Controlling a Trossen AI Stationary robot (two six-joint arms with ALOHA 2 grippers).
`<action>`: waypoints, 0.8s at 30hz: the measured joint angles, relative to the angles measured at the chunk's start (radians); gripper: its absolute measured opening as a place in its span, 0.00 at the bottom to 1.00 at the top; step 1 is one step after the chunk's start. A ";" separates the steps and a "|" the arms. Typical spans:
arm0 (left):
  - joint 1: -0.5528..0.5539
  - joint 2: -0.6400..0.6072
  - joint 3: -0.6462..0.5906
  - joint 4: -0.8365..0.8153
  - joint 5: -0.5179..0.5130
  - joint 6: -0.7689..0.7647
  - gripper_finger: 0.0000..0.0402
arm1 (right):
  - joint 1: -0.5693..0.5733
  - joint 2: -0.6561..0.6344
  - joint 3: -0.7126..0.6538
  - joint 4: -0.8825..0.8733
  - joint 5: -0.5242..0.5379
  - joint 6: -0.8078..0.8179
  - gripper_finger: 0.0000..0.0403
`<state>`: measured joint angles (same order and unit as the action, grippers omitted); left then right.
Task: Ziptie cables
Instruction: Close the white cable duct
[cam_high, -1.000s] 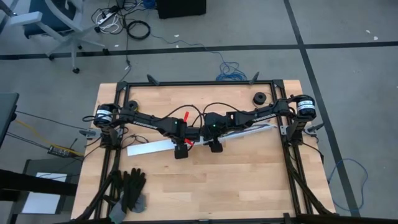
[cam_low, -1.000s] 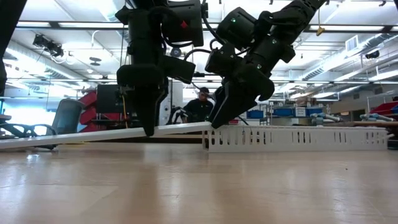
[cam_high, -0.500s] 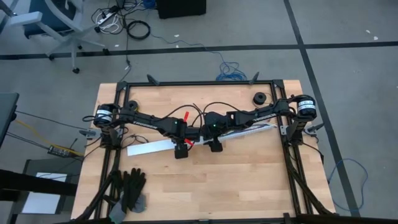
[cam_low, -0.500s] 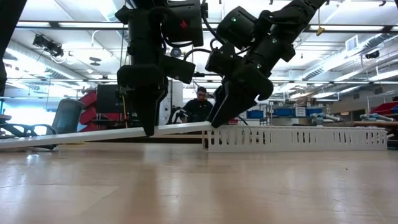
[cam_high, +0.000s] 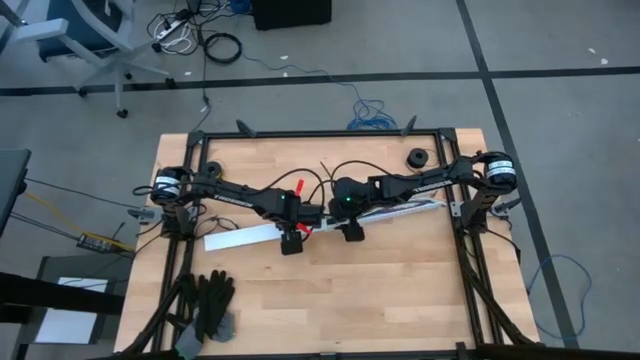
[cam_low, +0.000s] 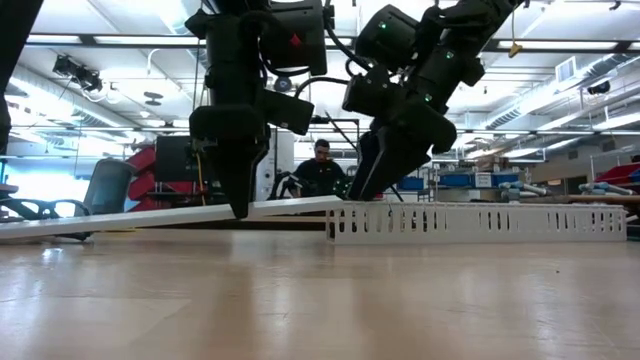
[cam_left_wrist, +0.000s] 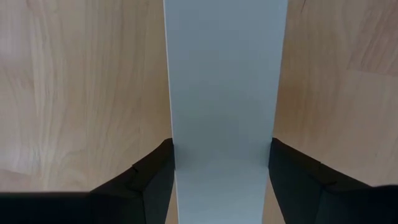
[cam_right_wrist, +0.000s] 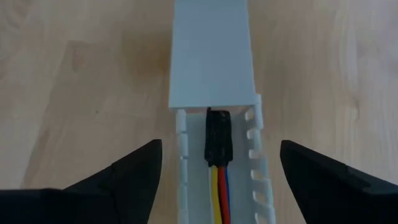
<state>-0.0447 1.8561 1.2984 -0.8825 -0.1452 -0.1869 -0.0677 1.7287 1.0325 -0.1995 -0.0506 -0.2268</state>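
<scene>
Two arms meet near the middle of the table (cam_high: 400, 290), both bent over a long white channel (cam_high: 405, 209) that lies across it. Left gripper (cam_left_wrist: 221, 163) is clamped on the flat white lid (cam_left_wrist: 224, 81), a finger (cam_left_wrist: 149, 180) pressed to each long edge; in the low view that lid (cam_low: 120, 218) slopes, one end down on the table toward the left edge and the other end raised onto the channel (cam_low: 480, 222). Right gripper (cam_right_wrist: 217, 171) hangs just above the channel's open end with its fingers (cam_right_wrist: 121, 177) spread wide, well clear of both slotted walls and holding nothing. Cables (cam_right_wrist: 219, 186) lie inside the channel (cam_right_wrist: 258, 186), between its walls: yellow, red and blue wires side by side, ending in a small dark plug (cam_right_wrist: 217, 140) that sits right at the edge of the lid (cam_right_wrist: 211, 50) covering the stretch beyond. A pair of black gloves (cam_high: 210, 300) lies near the table's front left corner. Beyond the table, a person (cam_low: 322, 168) sits in the room
</scene>
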 joint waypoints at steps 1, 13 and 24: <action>0.000 0.000 0.000 0.000 0.000 0.000 0.52 | 0.000 0.000 0.000 0.008 -0.008 -0.008 0.76; 0.000 0.000 0.000 0.000 0.000 -0.004 0.52 | -0.015 0.003 -0.015 0.020 -0.077 -0.019 0.76; 0.000 0.000 0.000 0.000 0.000 -0.004 0.52 | -0.018 0.003 -0.063 0.083 -0.073 -0.013 0.76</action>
<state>-0.0448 1.8561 1.2980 -0.8825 -0.1455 -0.1910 -0.0860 1.7317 0.9697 -0.1170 -0.1234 -0.2401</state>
